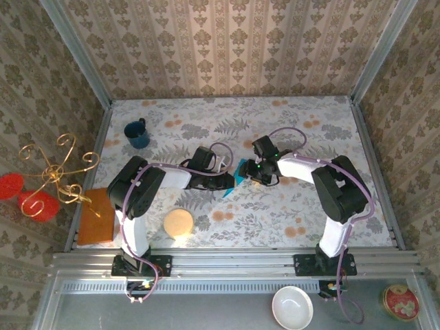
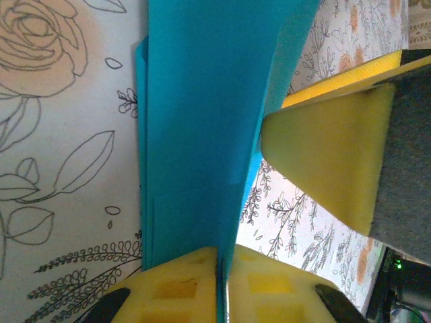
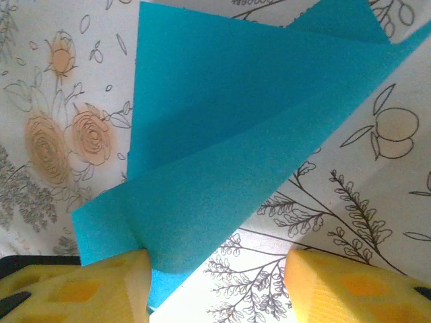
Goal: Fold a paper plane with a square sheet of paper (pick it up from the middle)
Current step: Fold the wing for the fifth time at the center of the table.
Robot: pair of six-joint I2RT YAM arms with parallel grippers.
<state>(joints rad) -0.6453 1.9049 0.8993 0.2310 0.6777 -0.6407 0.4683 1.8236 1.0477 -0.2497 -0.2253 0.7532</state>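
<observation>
Across the middle of the floral tabletop (image 1: 275,220) I see both arms reaching inward, the left arm (image 1: 137,192) from the near left and the right arm (image 1: 337,192) from the near right, their wrists almost meeting. A round tan disc (image 1: 179,223) lies close to the near edge beside the left arm. A dark blue mug (image 1: 137,134) stands toward the far left corner, well apart from everything else.

Between the two wrists, about mid-tabletop, is the turquoise sheet of paper (image 1: 238,172), already creased into overlapping layers with a slanting, pointed outline. My left claw (image 2: 219,259) is clamped on it: the two yellow pads are pressed together with the paper's layers running into the seam between them. My right claw (image 3: 215,269) stands apart, one yellow finger (image 3: 81,289) touching the paper's edge and the other off to the side over bare tabletop.
</observation>
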